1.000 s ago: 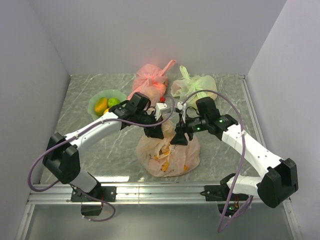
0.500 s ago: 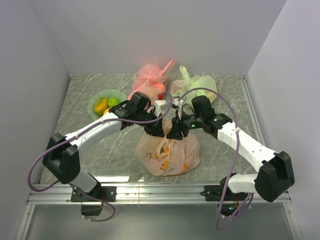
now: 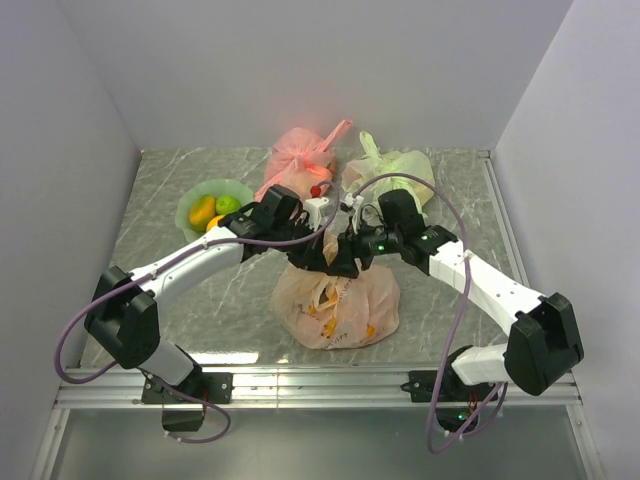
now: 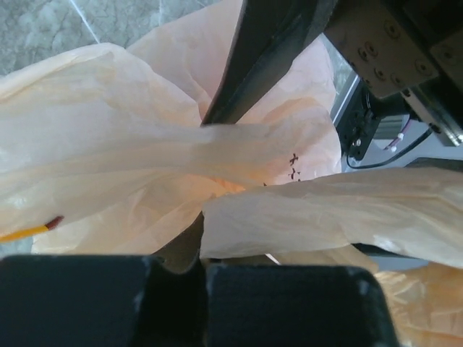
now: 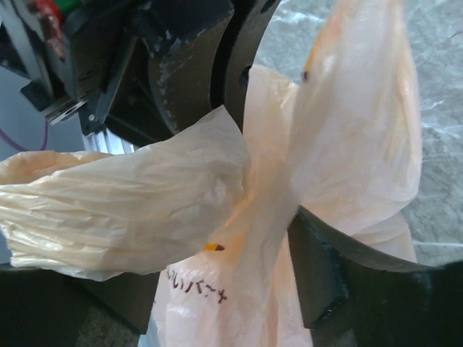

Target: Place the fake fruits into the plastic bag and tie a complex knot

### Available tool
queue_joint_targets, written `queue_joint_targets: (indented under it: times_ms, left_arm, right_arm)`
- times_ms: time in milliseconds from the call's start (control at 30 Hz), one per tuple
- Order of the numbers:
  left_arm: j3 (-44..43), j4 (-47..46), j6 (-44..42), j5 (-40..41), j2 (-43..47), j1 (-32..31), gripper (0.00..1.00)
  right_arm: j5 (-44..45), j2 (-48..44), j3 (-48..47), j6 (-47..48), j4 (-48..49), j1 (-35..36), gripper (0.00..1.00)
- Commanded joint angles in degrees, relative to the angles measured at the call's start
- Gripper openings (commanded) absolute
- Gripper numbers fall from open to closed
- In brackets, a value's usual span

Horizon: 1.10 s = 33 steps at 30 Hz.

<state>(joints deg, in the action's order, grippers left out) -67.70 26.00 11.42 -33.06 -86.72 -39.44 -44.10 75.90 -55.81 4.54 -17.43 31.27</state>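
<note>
The pale orange plastic bag (image 3: 337, 308) sits at the table's middle, with fruit colours showing through it. Its two handles cross and bunch into a loose knot (image 5: 264, 184); one handle (image 5: 108, 210) runs left and the other (image 5: 354, 108) runs up. My left gripper (image 3: 311, 256) (image 4: 199, 269) is shut on a handle strip (image 4: 325, 217) right above the bag. My right gripper (image 3: 346, 260) (image 5: 224, 289) stands open, its fingers (image 5: 325, 278) on either side of the twisted plastic, close against the left gripper. More fake fruits (image 3: 203, 211), orange and green, lie in the dish.
A pale green dish (image 3: 190, 200) stands at the back left. A tied pink bag (image 3: 300, 160) and a tied light green bag (image 3: 395, 172) sit at the back, just behind the grippers. White walls close in the left, back and right sides.
My right gripper has swung left along the bag's top, up against the left gripper. The left gripper has held its place and grip.
</note>
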Motion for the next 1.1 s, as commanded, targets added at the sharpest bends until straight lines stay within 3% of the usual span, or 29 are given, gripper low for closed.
queue_joint_targets:
  times_ms: [0, 33, 67, 100, 200, 333, 433, 567, 633, 900, 1067]
  left_arm:
    - [-0.9, -3.5, 0.4, -1.1, 1.4, -2.0, 0.01]
    - [-0.9, -3.4, 0.4, -1.2, 1.6, -2.0, 0.02]
    - [-0.6, -3.6, 0.5, -1.3, 2.4, -2.0, 0.04]
    - [-0.2, -4.1, 0.5, -1.4, 3.0, -2.0, 0.09]
    - [1.6, -4.9, 0.6, -0.5, 6.0, -1.9, 0.22]
    - [2.5, -0.5, -2.1, -0.9, 9.9, 0.9, 0.35]
    - [1.4, 2.2, -5.1, -5.5, 14.8, 11.6, 0.44]
    - [-2.9, 4.0, -9.0, -5.3, 18.5, 17.8, 0.55]
    - [-4.5, 4.2, -9.8, -3.7, 18.4, 19.0, 0.62]
    - [-8.5, 5.6, -5.7, -14.0, 8.9, 20.4, 0.75]
    - [-4.2, -1.5, 2.3, -14.8, 7.4, 21.7, 0.80]
  right_arm:
    - [0.2, 1.5, -1.5, -0.7, 3.6, 1.7, 0.63]
    - [0.6, 1.7, -1.8, -0.5, 3.1, 1.7, 0.42]
    - [1.0, 2.0, -1.9, -0.2, 2.9, 1.7, 0.32]
    - [1.2, 2.1, -1.9, -0.1, 2.9, 1.6, 0.16]
    - [0.1, 1.9, -1.7, 1.4, 2.4, 1.6, 0.00]
    - [-3.5, 0.2, -0.6, 3.5, 2.4, 0.6, 0.00]
    - [-5.2, -2.7, 0.7, 5.7, 2.9, 0.4, 0.00]
    - [-7.8, -3.8, 1.3, 8.5, 3.1, 0.5, 0.00]
    - [-9.3, -4.0, 1.1, 10.1, 2.0, 0.4, 0.00]
    - [-9.5, -5.4, 0.8, 15.5, 0.7, 0.6, 0.00]
    - [-9.2, -6.4, 0.9, 19.1, -0.5, 0.8, 0.00]
